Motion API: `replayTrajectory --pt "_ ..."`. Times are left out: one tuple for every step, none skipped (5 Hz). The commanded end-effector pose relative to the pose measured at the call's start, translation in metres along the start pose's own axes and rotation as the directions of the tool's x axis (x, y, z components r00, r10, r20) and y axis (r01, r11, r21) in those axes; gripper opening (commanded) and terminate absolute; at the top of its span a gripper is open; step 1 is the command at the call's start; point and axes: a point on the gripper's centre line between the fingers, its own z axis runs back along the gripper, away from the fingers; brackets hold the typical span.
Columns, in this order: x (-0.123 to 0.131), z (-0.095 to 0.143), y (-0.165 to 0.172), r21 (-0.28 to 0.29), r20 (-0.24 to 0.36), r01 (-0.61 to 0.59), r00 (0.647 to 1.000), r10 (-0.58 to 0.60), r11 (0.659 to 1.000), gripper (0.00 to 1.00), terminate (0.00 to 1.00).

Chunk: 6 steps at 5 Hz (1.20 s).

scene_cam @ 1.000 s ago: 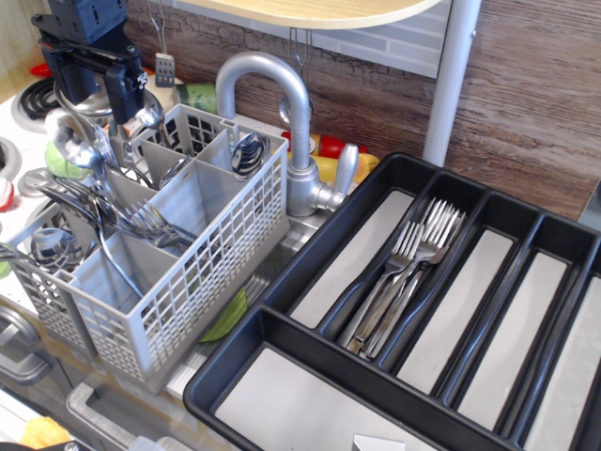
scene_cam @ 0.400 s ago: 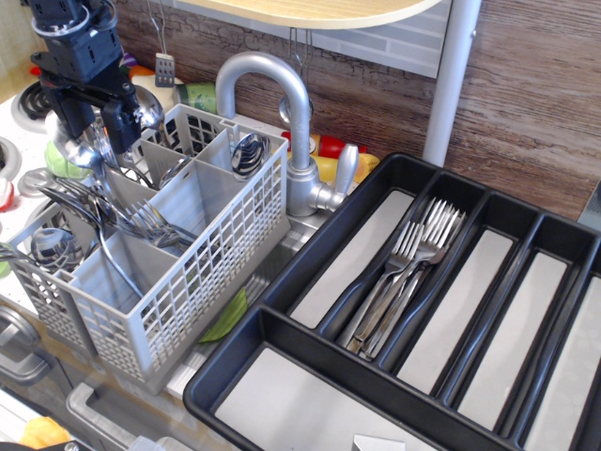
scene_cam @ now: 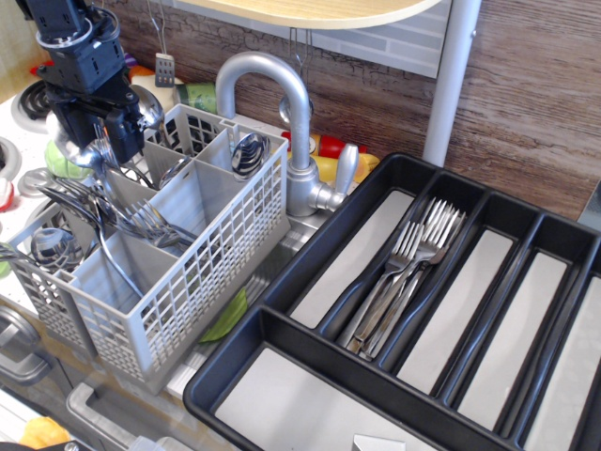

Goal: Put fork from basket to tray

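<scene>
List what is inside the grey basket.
The basket holds forks in a middle compartment and spoons in others. The hand hides part of the rear corner; the grey walls hide the handles lower down.

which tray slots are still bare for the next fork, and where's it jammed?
In the large black plastic cutlery tray, the long slot left of the steel forks is bare, as are the slots to their right and the wide front compartment, apart from a small pale item at its front edge. The light grey lattice basket is crowded with cutlery on its left side.
</scene>
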Motion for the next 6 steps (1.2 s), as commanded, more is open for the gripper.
replayTrajectory --pt "0.013 0.022 -0.004 0.021 0.009 -0.049 0.999 0.049 0.999 0.00 0.00" --pt "0.016 0.035 -0.008 0.009 -0.023 -0.071 0.997 0.071 0.997 0.00 0.00" --pt "0.015 0.068 -0.014 0.049 -0.084 -0.095 0.992 0.099 0.994 0.00 0.00" --pt "0.003 0.117 -0.022 0.160 -0.147 -0.099 0.981 0.123 0.982 0.00 0.00" --pt "-0.015 0.155 -0.045 0.253 -0.224 -0.056 0.968 0.115 0.966 0.00 0.00" --pt "-0.025 0.176 -0.063 0.232 -0.296 -0.034 0.950 0.104 0.972 0.00 0.00"
